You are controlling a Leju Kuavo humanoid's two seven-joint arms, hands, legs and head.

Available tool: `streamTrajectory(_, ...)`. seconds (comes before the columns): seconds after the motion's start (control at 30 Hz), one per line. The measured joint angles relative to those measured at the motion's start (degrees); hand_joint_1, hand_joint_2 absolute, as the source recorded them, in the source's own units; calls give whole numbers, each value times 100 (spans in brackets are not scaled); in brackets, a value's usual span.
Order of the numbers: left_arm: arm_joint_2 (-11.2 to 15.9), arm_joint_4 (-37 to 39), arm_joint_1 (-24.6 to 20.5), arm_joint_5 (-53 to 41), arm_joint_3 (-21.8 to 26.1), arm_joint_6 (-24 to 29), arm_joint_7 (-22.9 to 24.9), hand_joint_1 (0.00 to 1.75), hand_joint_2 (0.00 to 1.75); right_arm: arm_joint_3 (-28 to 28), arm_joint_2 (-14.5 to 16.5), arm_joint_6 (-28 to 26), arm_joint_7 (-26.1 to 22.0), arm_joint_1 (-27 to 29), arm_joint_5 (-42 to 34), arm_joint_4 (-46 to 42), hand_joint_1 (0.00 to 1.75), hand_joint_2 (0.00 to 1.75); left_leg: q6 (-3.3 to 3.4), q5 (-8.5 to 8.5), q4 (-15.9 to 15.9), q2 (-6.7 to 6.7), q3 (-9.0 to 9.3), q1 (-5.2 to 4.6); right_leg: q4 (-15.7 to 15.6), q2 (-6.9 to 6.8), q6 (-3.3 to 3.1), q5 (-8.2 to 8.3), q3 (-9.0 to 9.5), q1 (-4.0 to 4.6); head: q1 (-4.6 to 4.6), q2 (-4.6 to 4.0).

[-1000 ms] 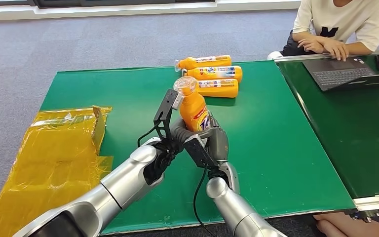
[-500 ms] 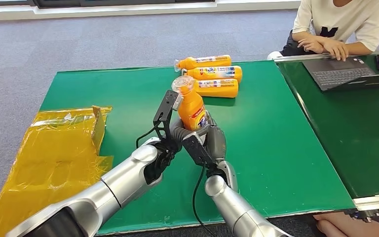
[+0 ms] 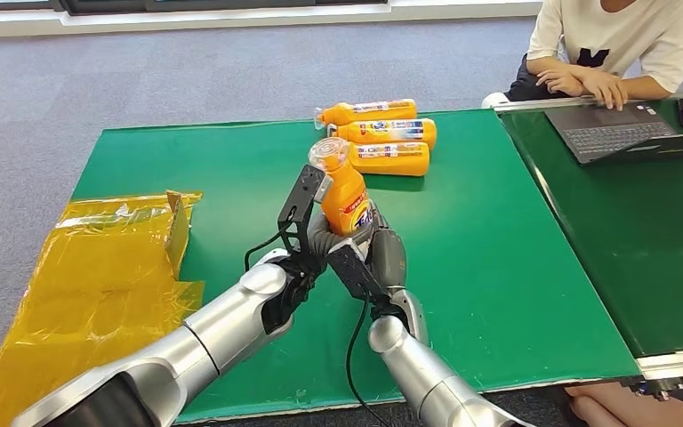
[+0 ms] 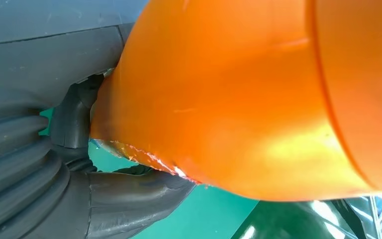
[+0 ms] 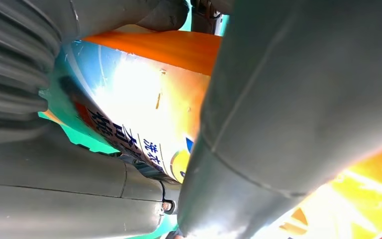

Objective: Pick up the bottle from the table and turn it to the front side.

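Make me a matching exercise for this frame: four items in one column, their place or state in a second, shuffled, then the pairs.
Items:
1. held bottle
2. three spare bottles
3. laptop
4. yellow plastic sheet

States:
A. lying on their sides at the mat's far edge
B. open on the side table by a person
C. draped over the table's left end
D. gripped upright between both robot hands

Pairs: 1-D, 2-A, 3-B, 4-C

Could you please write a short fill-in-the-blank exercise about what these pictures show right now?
1. Both robot hands, left robot hand and right robot hand, hold one ____ bottle above the table.
2. The number of bottles lying together at the table's far edge is ____.
3. The crumpled plastic sheet at the table's left is ____.
4. The seated person's hands rest just behind an open ____.

Missing words: orange; three; yellow; laptop
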Motion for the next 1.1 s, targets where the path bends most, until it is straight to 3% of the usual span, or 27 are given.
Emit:
streamTrajectory(0.03,-7,11,0,-33,0,22,-17,175,175,0,1,-1,0,-6,-1,4,171,175,0,0,0,0,0,0,0,0,0,0,0,0,0,0)
streamTrajectory(0.17,-29,53,0,-142,0,46,-89,175,175,0,16,-1,4,-18,-1,19,0,175,0,0,0,0,-1,0,0,0,0,0,0,0,0,0)
streamTrajectory(0.2,-33,57,-1,-174,0,46,-109,175,175,0,27,0,10,-22,-2,23,0,175,0,0,0,0,-1,0,0,0,0,0,0,0,-1,0)
streamTrajectory(0.33,-41,74,-9,-500,0,134,-294,175,175,13,56,-1,116,-76,63,48,0,0,0,0,0,1,-1,0,0,1,0,0,-1,0,0,0)
streamTrajectory(0.5,-32,104,22,-1879,130,367,-675,175,175,78,2,32,558,-112,577,-30,0,0,0,1,1,3,0,0,0,2,-2,2,-4,0,-1,0)
streamTrajectory(0.8,37,-188,239,-3357,556,443,-638,175,175,61,-148,261,904,55,1052,-465,0,0,0,0,1,5,0,0,0,5,-2,2,-6,-1,-2,0)
streamTrajectory(0.97,312,-1268,925,-5066,1365,438,-617,175,175,-110,-566,809,1202,766,1601,-1793,0,0,0,-5,1,6,-4,-3,-2,5,-2,-1,-10,-1,-2,0)
streamTrajectory(1.1,465,-2224,1376,-5635,2146,286,-688,175,175,-388,-848,1205,1310,1520,1805,-2923,0,0,1,-7,0,-6,-25,-3,-2,-11,-2,-5,-17,0,-2,0)
